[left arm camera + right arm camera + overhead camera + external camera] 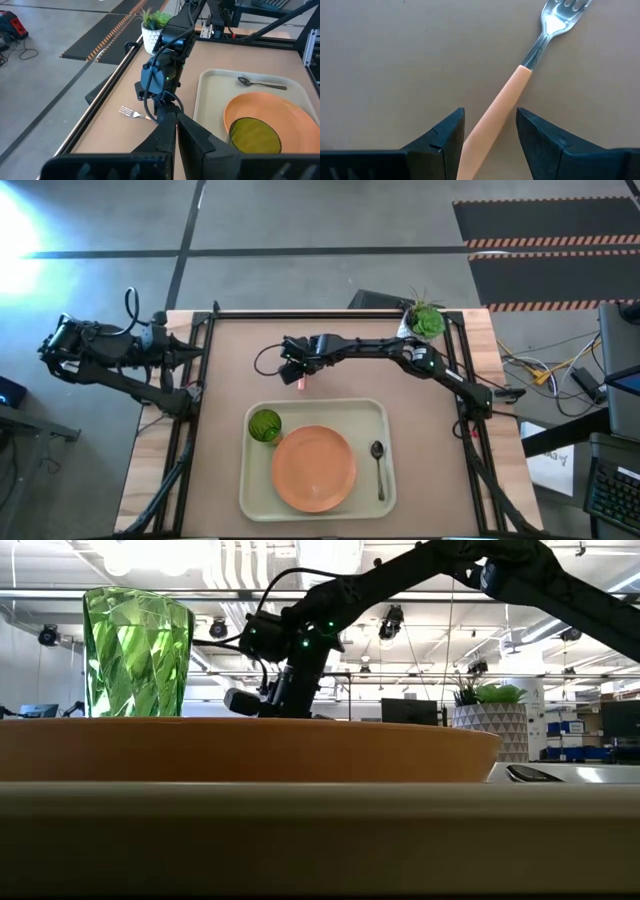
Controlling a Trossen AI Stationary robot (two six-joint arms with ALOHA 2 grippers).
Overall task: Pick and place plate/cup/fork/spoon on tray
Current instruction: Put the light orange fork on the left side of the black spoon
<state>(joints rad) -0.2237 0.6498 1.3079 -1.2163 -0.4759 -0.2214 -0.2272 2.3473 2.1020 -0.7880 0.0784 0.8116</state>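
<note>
The fork [496, 114], with silver tines and an orange-salmon handle, lies flat on the brown table just beyond the tray's far rim [318, 402]. It also shows in the high view [301, 381] and the left wrist view [131, 113]. My right gripper [490, 112] is open and points down over the fork, one finger on each side of the handle, which crosses the gap at a slant. The plate [313, 468], the green cup [264, 425] and the spoon [378, 465] rest on the tray. My left gripper [176, 125] waits shut at the table's left edge.
A white pot with a green plant [425, 320] stands at the table's far right corner. Black frame rails [200, 350] run along the table's left and right sides. Bare table lies between the fork and the far edge.
</note>
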